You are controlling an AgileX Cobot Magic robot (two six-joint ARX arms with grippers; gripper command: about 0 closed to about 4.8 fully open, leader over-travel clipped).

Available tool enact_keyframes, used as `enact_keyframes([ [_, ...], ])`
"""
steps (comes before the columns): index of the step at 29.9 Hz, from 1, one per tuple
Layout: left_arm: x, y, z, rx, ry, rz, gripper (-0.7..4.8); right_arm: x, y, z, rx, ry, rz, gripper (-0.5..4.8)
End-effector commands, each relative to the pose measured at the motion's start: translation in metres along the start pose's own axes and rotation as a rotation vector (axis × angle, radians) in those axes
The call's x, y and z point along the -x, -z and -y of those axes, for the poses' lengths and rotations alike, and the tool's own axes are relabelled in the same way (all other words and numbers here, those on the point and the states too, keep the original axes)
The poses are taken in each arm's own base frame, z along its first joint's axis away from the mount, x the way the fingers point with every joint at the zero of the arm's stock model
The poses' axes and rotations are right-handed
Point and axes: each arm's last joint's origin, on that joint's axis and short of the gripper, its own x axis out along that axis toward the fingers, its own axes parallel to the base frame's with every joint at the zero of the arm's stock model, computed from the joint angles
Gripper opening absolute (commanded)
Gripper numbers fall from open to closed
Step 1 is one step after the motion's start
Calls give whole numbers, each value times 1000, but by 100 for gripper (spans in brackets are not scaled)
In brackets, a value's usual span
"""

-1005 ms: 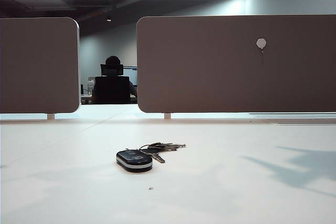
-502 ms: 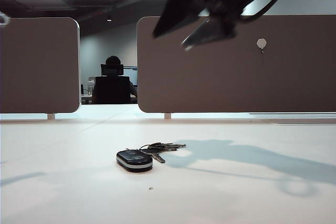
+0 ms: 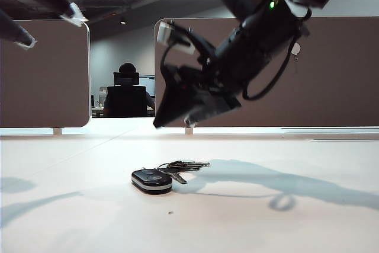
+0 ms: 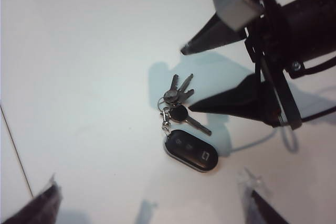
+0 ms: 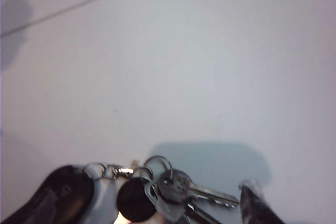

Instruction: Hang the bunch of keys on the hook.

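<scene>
The bunch of keys (image 3: pixel 177 166) lies flat on the white table (image 3: pixel 284 223), its black fob (image 3: pixel 151 180) nearest the camera. My right gripper (image 3: pixel 172 124) hangs open a little above and behind the keys, fingers pointing down at them. The left wrist view shows the right gripper's two dark fingers (image 4: pixel 231 100) spread on either side of the metal keys (image 4: pixel 177 94), apart from them. In the right wrist view, keys (image 5: pixel 176 187) and fob (image 5: pixel 65 195) lie close between the fingers. My left gripper (image 3: pixel 50 28) is open, high at the upper left. The hook (image 3: pixel 295 49) sits on the brown partition, partly behind the right arm's cable.
Two brown partition panels (image 3: pixel 44 75) stand along the table's far edge, with a gap between them. Beyond the gap a person sits in an office chair (image 3: pixel 126 96). The right arm (image 3: pixel 266 34) crosses in front of the right panel.
Both arms have come into the exterior view. The right gripper swept down from the top to just above the keys. The left gripper's fingertips appeared at the upper left. The keys have not moved.
</scene>
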Motion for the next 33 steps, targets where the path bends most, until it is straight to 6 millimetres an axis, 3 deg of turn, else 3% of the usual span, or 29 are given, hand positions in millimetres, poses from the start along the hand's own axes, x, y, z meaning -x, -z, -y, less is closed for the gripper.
enact_keyframes([
  [1,-5,-3,0,-7,-8,-13,479,-19,11,4,44,-1,-29,479],
  [25,-7,5,-2,1,-65,-99,479,-47,31,10,56,54,-93,479],
  [30,-7,7,-2,4,-67,-119,479,-50,28,3,94,30,-76,479],
  [32,-7,7,-2,4,-66,-124,479,-51,28,-1,122,22,-77,409],
  [33,-7,7,-2,5,-67,-125,479,-52,28,-3,133,16,-79,349],
])
